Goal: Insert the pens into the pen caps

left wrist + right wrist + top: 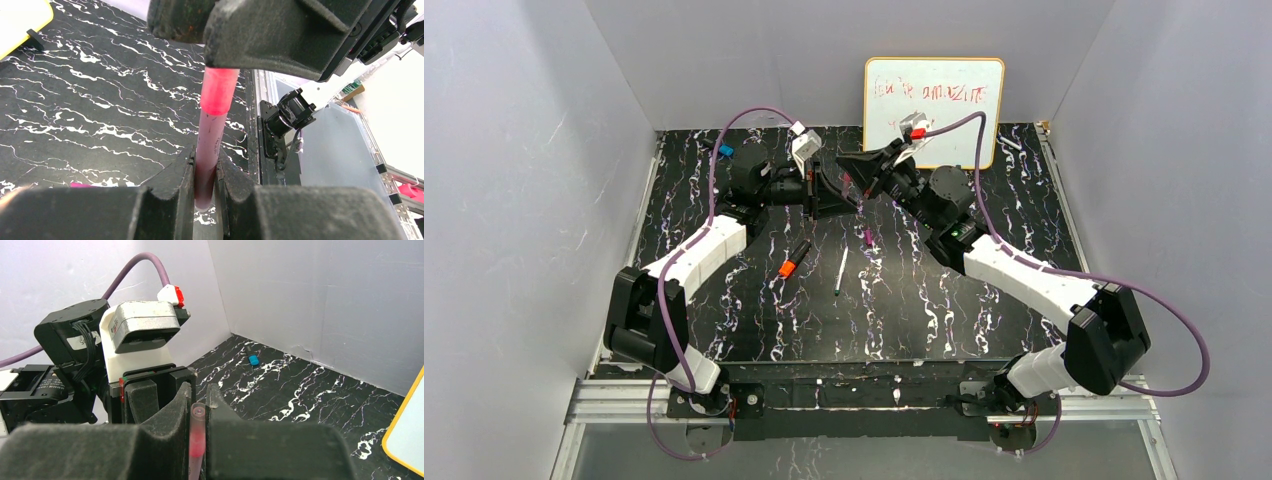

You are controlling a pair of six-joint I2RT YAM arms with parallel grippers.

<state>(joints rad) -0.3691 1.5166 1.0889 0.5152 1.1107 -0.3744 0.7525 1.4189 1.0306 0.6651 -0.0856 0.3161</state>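
Pink pen [206, 145] pinched tight by left gripper [205, 172], right gripper [199, 410] clamps cap [218, 92]; should push straight, keeping both lined up.

Translucent plastic pen [210, 150], matt marbled table [904, 310]

Whiteboard [933, 110] on black marbled table [984, 290]
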